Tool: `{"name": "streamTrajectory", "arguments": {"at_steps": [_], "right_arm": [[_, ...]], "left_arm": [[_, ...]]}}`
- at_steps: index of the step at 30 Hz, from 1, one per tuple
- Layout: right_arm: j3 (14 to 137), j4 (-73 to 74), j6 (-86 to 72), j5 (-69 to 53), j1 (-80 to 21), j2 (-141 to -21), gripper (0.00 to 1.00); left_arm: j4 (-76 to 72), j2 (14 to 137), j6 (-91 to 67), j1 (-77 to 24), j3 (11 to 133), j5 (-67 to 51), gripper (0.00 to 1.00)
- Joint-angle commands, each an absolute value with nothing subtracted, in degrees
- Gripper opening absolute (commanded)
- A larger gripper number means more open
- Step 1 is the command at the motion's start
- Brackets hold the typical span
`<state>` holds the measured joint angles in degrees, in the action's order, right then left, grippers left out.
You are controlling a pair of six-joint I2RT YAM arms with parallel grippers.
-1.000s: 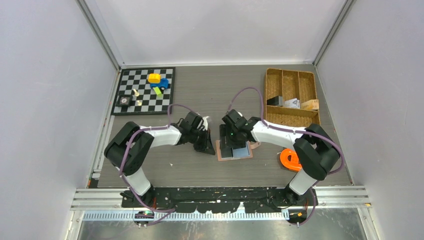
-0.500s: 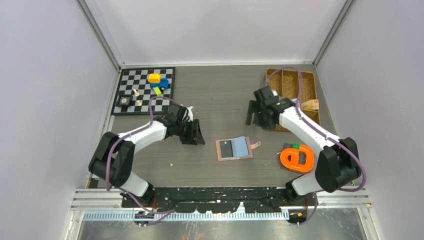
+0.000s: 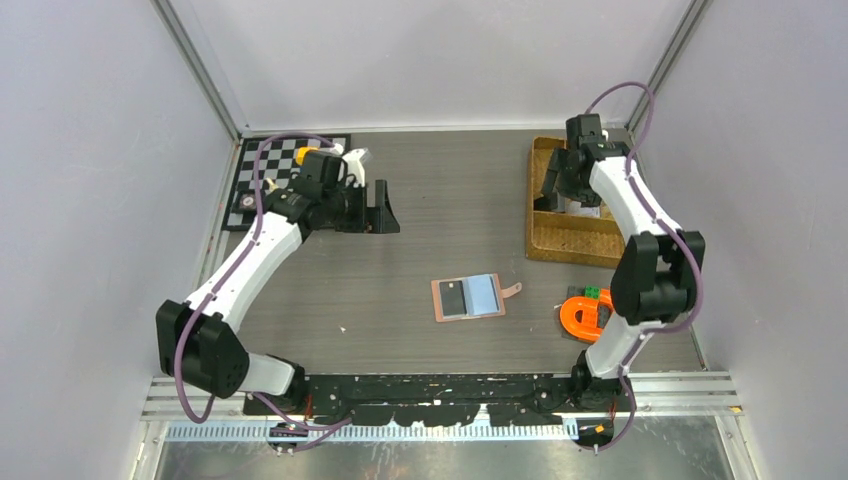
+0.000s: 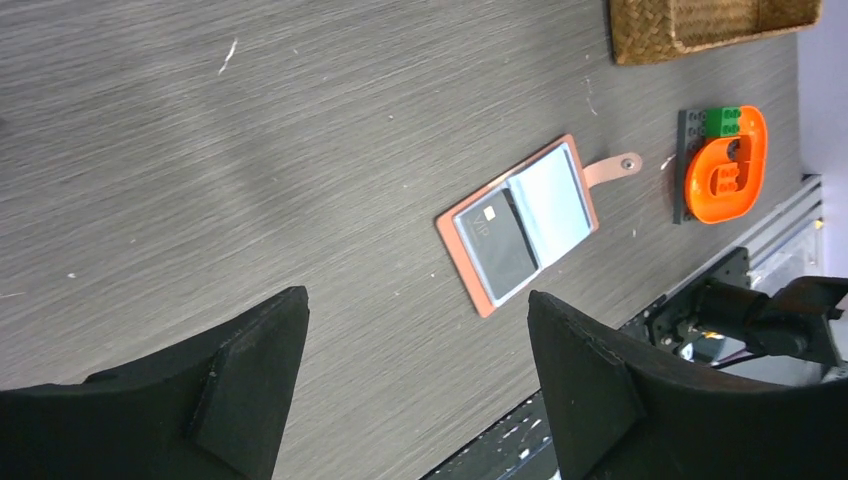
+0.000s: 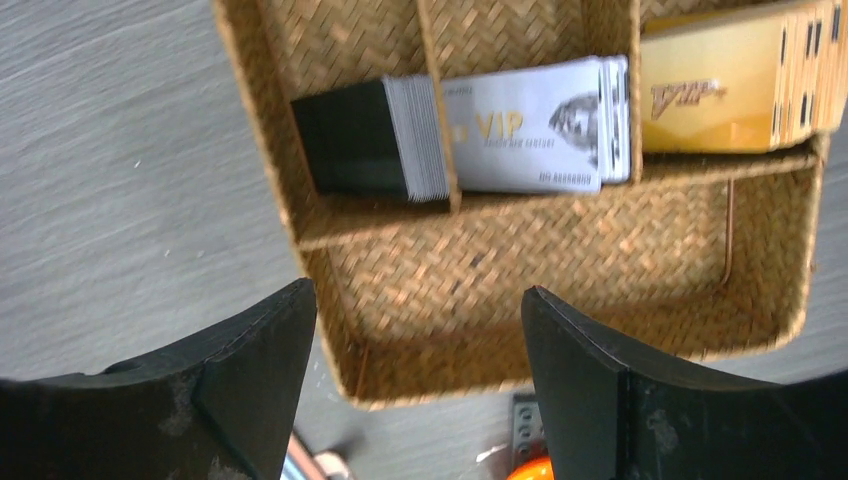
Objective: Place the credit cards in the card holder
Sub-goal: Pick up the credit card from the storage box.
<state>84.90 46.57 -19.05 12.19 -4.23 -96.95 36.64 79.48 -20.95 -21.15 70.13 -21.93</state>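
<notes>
Hovering wide open above the credit cards in the wicker tray, upper right, the right gripper looks ready to pick one; the left gripper gapes empty too.

Woven wicker tray, seemingly leather wallet

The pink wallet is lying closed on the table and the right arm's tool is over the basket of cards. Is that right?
Not quite. The pink wallet is lying open, not closed; the left wrist view shows both inside halves, with a dark card in one. The right tool is indeed over the basket of cards.
</notes>
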Motion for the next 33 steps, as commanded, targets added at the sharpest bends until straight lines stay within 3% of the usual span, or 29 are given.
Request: {"name": "streamTrajectory", "arguments": {"at_steps": [1,15,33], "right_arm": [[92.2,47.4,-12.61,9.41,-1.62,-103.95,0.8],[103.42,50.55,-9.1,5.04,1.1,-118.76,0.79],[104.3,53.26,-10.29,7.57,3.25,-119.41,0.71]], "left_arm": [[40.55,78.3,-16.26,-20.18,70.29,-18.99,0.83],[39.84,78.66,-15.81,-18.24,68.89,-18.63,0.84],[39.75,79.37,-16.08,-17.68,68.82,-19.66,0.84]]}}
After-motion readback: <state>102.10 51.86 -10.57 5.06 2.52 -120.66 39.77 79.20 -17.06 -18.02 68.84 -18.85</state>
